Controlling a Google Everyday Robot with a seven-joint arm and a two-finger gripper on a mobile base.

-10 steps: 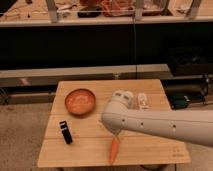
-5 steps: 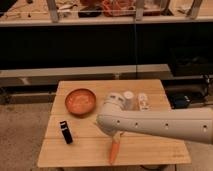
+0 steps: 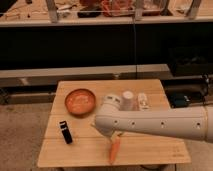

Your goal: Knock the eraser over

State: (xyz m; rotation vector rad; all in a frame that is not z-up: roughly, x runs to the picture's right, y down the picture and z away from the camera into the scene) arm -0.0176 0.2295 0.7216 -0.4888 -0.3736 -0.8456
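Note:
The eraser (image 3: 65, 132) is a small black block standing upright on the left part of the wooden table (image 3: 150, 150). My white arm reaches in from the right edge across the table's middle. The gripper (image 3: 105, 129) is at the arm's left end, over the table's centre. It is to the right of the eraser and apart from it, with a gap of bare table between them. An orange carrot (image 3: 114, 150) lies just below the gripper end.
An orange bowl (image 3: 80, 101) sits at the back left of the table. A white cup (image 3: 112, 99) and a small white bottle (image 3: 143, 101) stand behind the arm. Dark shelving runs behind the table.
The arm's end has moved left across the table, toward the eraser. The eraser, bowl and carrot have not moved.

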